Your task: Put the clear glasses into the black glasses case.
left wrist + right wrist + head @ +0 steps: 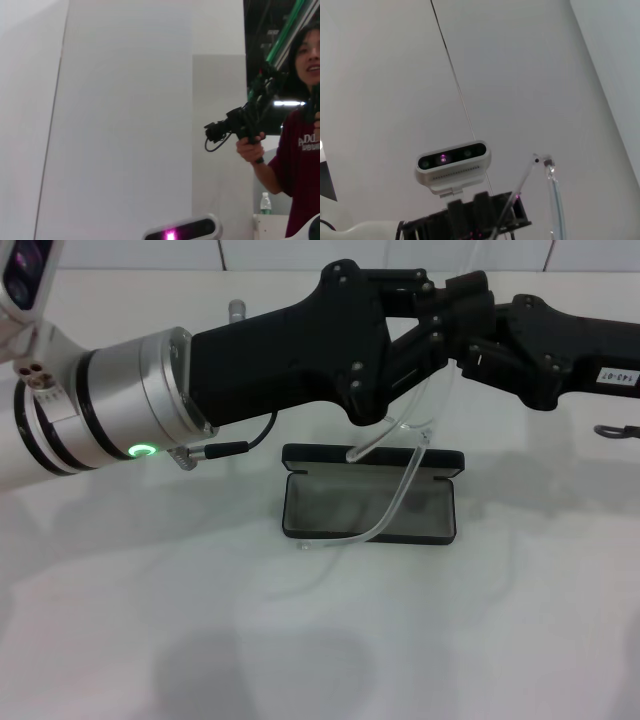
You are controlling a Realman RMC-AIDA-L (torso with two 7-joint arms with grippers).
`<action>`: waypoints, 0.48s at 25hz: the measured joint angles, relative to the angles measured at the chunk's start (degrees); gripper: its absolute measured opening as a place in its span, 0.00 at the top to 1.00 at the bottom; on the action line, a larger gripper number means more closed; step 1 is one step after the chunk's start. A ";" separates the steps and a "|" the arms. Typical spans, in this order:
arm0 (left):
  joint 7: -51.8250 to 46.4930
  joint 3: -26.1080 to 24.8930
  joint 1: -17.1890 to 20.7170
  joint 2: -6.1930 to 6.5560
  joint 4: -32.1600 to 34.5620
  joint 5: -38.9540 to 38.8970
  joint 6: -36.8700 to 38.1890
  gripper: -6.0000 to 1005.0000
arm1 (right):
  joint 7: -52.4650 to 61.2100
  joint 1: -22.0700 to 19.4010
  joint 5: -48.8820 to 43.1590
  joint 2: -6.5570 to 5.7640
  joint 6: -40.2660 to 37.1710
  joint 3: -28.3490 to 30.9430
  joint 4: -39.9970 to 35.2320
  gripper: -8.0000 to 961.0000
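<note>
a white label [620,377] on the right arm [560,365] shows inverted "143-07".

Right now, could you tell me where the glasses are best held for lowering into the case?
Probably by the front frame, from above. The glasses hang over the open case with thin curved arms pointing down, so a top hold leaves them free to enter. The left gripper and right gripper meet there.

Light is bright and even, coming from above. On the white tabletop [520,620] the arms throw soft grey shadows, the widest toward 7 o'clock in the head view. The near left arm [120,405] looks a little soft. The wrist views show pale walls, slightly hazy.
</note>
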 joint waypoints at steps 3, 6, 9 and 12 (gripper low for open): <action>0.60 -0.01 -0.18 0.00 -0.82 -0.08 -0.30 0.89 | 0.02 0.29 0.02 0.01 0.08 0.00 0.00 0.89; 1.23 -0.14 -0.44 0.01 -1.74 -0.38 -0.39 0.89 | 0.25 0.69 0.06 0.01 0.10 -0.11 0.00 0.89; 1.63 -0.13 -0.52 0.01 -1.98 -0.41 -0.91 0.89 | 0.37 0.92 0.13 0.01 0.16 -0.47 0.00 0.89; 2.12 -0.02 -0.53 0.01 -2.00 -0.68 -1.41 0.89 | 0.37 0.98 0.15 0.00 0.21 -0.54 -0.01 0.89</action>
